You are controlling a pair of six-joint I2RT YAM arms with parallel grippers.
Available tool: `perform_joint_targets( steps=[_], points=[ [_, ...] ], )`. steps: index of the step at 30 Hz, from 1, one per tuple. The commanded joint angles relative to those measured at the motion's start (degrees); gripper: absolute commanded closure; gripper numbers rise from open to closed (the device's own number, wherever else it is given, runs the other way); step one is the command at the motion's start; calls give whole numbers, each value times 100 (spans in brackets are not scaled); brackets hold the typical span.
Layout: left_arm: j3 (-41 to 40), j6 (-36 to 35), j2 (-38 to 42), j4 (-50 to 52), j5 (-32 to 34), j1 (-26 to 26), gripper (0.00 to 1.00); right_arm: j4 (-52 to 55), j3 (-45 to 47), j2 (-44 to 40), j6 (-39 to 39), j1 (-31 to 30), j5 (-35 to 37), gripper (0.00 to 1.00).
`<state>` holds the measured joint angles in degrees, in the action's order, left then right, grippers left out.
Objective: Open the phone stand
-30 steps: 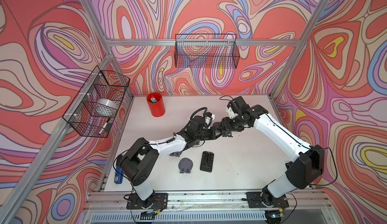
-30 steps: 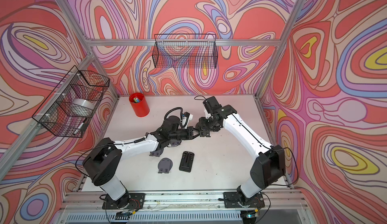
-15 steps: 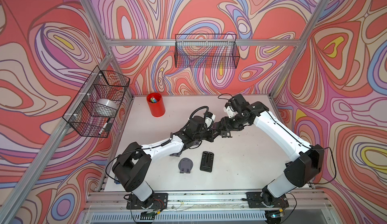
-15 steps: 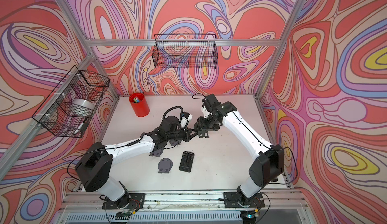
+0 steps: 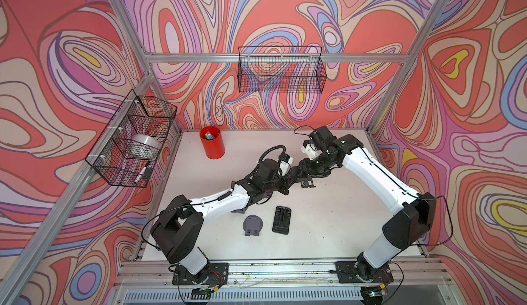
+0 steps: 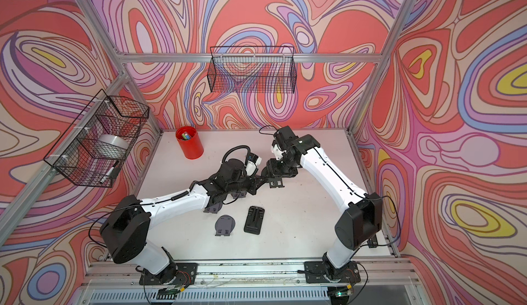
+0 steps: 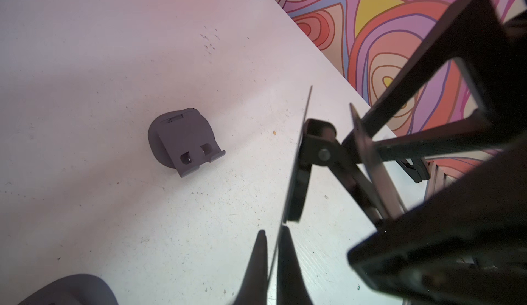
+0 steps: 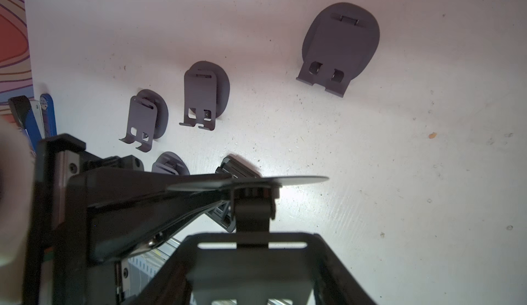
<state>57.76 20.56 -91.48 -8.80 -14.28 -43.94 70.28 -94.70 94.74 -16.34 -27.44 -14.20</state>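
A dark phone stand (image 5: 300, 172) (image 6: 266, 175) hangs above the middle of the white table (image 5: 328, 203), held between both grippers. My left gripper (image 7: 273, 232) is shut on the edge of its thin base plate (image 7: 296, 158). In a top view the left gripper (image 5: 289, 176) comes in from the left. My right gripper (image 8: 253, 241) (image 5: 307, 169) is partly open, holding the stand's wide back plate (image 8: 251, 263). A hinge arm (image 8: 252, 215) joins that plate to the base disc (image 8: 299, 180), seen edge-on. The two plates stand at an angle to each other.
Another grey round stand (image 5: 252, 225) and a flat black stand (image 5: 282, 219) lie near the front. More grey stands (image 8: 205, 95) (image 8: 145, 118) (image 8: 339, 47) sit under the left arm. A red cup (image 5: 212, 142) stands at the back left. Wire baskets (image 5: 281, 72) (image 5: 131, 144) hang on the walls.
The left arm's elbow has swung out to the front left and lower. The right wrist has risen a little. Both grippers have kept hold of the stand at nearly the same spot.
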Motion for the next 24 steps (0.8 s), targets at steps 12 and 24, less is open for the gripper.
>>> perform_joint_targets(
  steps=[12, 24],
  points=[
    [-504, 691, 99, -428, 118, 167, 79, 748, -182, -133, -1, -46, -224, 89],
    [-726, 1298, 148, -1477, -504, 167, 73, 680, -76, -185, -27, -45, -253, 89]
  ],
)
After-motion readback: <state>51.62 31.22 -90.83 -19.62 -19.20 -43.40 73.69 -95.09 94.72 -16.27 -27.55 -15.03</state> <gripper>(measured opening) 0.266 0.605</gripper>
